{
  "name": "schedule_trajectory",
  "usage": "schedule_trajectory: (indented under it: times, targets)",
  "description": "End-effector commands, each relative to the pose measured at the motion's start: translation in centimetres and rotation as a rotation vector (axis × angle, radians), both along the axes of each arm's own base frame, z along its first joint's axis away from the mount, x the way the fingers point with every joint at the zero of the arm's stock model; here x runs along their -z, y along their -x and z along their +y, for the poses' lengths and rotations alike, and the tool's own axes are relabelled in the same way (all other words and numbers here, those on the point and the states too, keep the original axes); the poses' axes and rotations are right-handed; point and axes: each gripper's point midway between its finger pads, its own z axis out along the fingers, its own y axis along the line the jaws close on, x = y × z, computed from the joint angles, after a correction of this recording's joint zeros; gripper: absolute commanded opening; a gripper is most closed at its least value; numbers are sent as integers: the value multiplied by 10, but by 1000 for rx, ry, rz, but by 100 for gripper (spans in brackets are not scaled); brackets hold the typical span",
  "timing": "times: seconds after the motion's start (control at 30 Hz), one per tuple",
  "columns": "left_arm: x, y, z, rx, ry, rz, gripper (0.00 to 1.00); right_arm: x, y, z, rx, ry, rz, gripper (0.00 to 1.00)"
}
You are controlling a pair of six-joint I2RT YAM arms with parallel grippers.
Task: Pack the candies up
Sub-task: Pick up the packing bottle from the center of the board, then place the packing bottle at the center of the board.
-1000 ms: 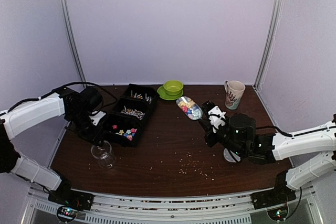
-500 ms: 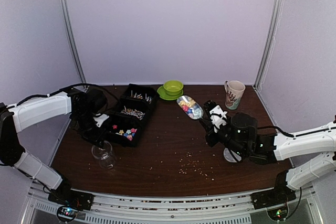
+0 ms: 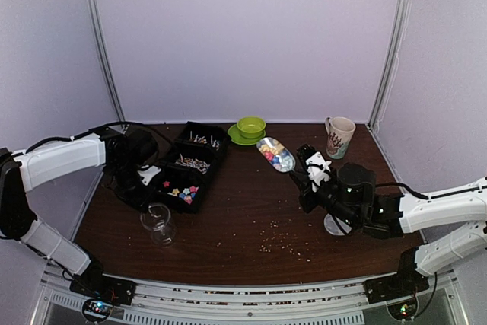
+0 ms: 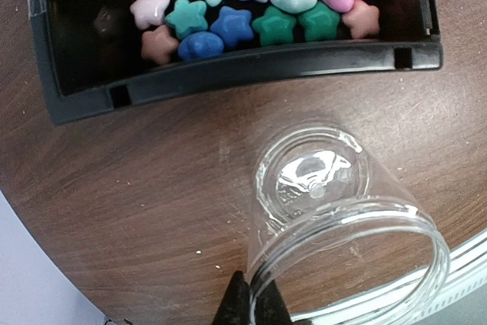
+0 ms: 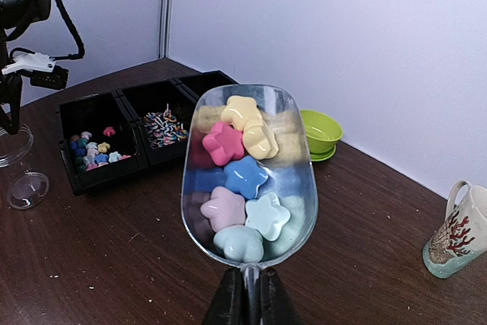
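The candies are pastel stars. Several lie in a metal scoop (image 5: 245, 159), with my right gripper (image 5: 249, 294) shut on its thin handle; the scoop (image 3: 275, 155) hangs level over the table's middle back. More candies (image 4: 251, 7) fill the near compartment of a black tray (image 4: 266, 68), with striped wrapped ones (image 5: 163, 128) one compartment further back. My left gripper (image 4: 251, 298) is shut on the rim of a clear empty cup (image 4: 313, 188), which stands upright on the table just in front of the tray. That cup (image 3: 157, 222) stands left of centre.
A green bowl on a saucer (image 3: 249, 129) and a patterned mug (image 3: 339, 136) stand at the back. Pale crumbs (image 3: 278, 243) are scattered over the front middle of the brown table. A pale round object (image 3: 332, 225) lies partly under my right arm.
My left gripper has closed on the cup's rim, and the cup has shifted slightly right. The right arm with the scoop has barely moved.
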Motion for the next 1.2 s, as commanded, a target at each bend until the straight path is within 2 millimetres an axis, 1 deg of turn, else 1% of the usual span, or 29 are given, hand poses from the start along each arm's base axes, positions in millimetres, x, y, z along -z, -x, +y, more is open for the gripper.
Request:
schedule_trajectory:
  times: [0.0,0.1,0.23,0.43,0.53,0.63,0.77,0.87,0.9,1.0,1.17]
  targets:
    - [-7,-7,-17,26,54,-31,0,-17,1,-3,1,-51,-23,0]
    - [-13,-5,-27,46,81,-40,0,-20,1,-4,9,-50,-24,0]
    - [-29,-5,-48,81,135,-68,0,-28,-1,-9,38,-52,-23,0]
    - [-58,-20,-91,143,200,-125,0,-41,-1,-20,74,-66,-17,0]
    - [-65,-30,-112,182,212,-137,0,-46,-2,-31,116,-71,-22,0]
    - [-70,-44,-133,215,223,-145,0,-46,-2,-38,143,-59,-17,0]
    - [-69,-64,-160,258,244,-141,0,-41,-2,-43,163,-54,-6,0]
    - [-67,-79,-176,284,243,-138,0,-38,-1,-47,170,-57,-1,0]
    - [-66,-88,-182,290,233,-140,0,-38,0,-48,172,-59,-1,0]
    - [-63,-103,-193,316,211,-137,0,-37,1,-51,176,-55,3,0]
    - [-52,-124,-206,352,161,-122,0,-34,2,-53,175,-57,6,0]
